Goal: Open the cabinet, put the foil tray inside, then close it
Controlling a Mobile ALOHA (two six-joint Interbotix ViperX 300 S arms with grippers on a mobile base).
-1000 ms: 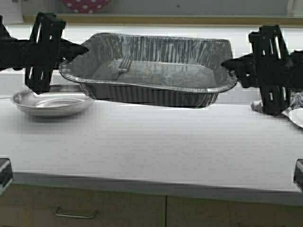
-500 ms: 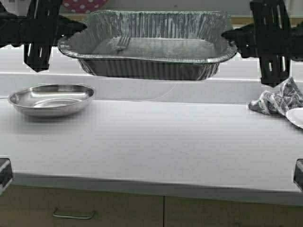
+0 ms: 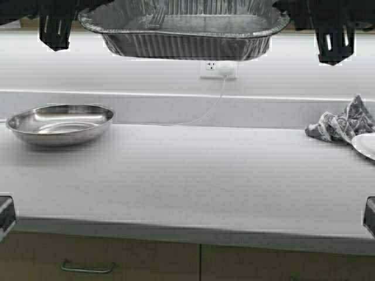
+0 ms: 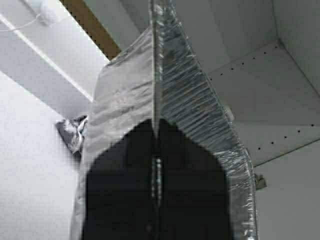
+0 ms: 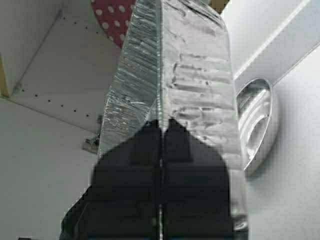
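Now both my jaws pinch the shiny ribbed foil tray (image 3: 184, 29) by its end rims, high above the white table (image 3: 187, 170); next, into the open cabinet (image 4: 280, 100).

Foil tray (image 3: 184, 36): crinkled shiny aluminium, ribbed sides. Bowl (image 3: 60, 123): polished steel. Counter (image 3: 193, 175): matt white. Rag (image 3: 340, 124): patterned cloth.

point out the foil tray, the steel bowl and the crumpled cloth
foil tray (image 3: 181, 44), high view, ribbed front wall
steel bowl (image 3: 58, 122), high view, inner bottom
crumpled cloth (image 3: 338, 126), high view, middle of the patterned folds
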